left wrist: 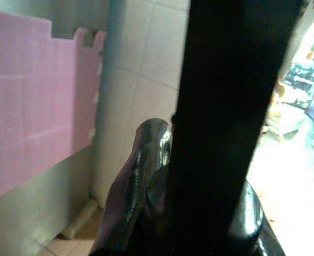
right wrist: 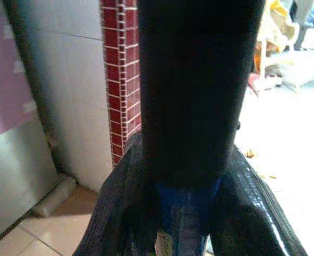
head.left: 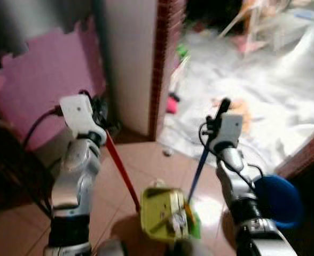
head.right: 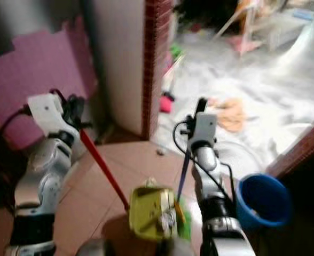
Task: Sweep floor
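My left gripper (head.left: 101, 114) is shut on the red handle (head.left: 122, 173) of a yellow-green dustpan (head.left: 159, 209). The pan rests on the tan tiles right in front of me with scraps inside it. On the right, my right gripper (head.left: 219, 114) is shut on the blue broom handle (head.left: 199, 168). The broom's green bristles (head.left: 194, 222) touch the pan's right edge. In the right wrist view the blue handle (right wrist: 182, 216) sits between the black fingers (right wrist: 253, 202). The left wrist view has a glossy finger (left wrist: 138, 181) on each side of a dark bar.
A red brick pillar (head.left: 165, 58) and white wall stand ahead, with a pink foam mat (head.left: 45, 85) on the left wall. A blue bucket (head.left: 277, 200) sits at my right. Beyond lies a bright white floor with scattered litter (head.left: 241, 109). A small scrap (head.left: 167, 152) lies on the tiles.
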Tool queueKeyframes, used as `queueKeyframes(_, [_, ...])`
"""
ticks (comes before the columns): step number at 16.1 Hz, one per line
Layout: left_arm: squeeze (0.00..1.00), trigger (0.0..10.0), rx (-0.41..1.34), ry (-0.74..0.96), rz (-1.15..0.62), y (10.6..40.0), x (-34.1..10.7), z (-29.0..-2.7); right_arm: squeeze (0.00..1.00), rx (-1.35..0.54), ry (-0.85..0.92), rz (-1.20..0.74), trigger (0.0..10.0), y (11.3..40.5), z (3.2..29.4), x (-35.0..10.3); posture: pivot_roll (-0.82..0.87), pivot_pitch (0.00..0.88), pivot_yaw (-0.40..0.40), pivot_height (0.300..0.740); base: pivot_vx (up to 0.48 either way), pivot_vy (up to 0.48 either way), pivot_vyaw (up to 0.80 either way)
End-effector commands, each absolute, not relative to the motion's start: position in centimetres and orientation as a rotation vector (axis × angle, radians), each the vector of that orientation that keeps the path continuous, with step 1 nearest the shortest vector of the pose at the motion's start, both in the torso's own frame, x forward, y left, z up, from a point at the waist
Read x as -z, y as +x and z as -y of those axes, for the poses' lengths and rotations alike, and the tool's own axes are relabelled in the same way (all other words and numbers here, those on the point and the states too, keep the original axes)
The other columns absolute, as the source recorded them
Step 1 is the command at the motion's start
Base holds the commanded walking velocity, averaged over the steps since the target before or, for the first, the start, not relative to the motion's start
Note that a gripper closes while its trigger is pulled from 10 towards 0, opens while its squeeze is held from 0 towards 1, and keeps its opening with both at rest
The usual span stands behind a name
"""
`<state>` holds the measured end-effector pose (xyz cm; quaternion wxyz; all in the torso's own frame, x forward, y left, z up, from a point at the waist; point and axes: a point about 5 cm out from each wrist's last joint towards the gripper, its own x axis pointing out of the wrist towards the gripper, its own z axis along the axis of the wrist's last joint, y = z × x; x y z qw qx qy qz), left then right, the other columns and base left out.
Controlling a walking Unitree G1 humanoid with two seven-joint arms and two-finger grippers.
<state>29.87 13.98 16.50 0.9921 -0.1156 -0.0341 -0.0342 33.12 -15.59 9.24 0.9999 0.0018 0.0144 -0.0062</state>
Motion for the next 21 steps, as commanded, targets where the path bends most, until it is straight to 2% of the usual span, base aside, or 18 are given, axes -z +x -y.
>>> queueKeyframes(1, [0.00, 10.0, 0.097, -0.269, 0.136, 30.01, -18.02, -13.56, 0.00, 0.003, 0.029, -0.025, 10.0, 33.49, 15.15, -9.65, 0.02, 0.000, -0.026, 0.740, 0.000, 0.000, 0.00])
queueKeyframes(5, [0.00, 10.0, 0.086, -0.281, 0.136, 30.04, -17.96, -13.68, 0.00, 0.008, 0.021, -0.029, 10.0, 33.49, 15.26, -9.60, 0.02, 0.000, -0.026, 0.740, 0.000, 0.000, 0.00])
queueKeyframes(21, [0.00, 10.0, 0.092, -0.300, 0.125, 30.38, -17.83, -13.91, 0.00, 0.024, -0.008, -0.036, 10.0, 33.87, 15.58, -9.66, 0.02, 0.000, -0.033, 0.740, 0.000, 0.480, 0.00])
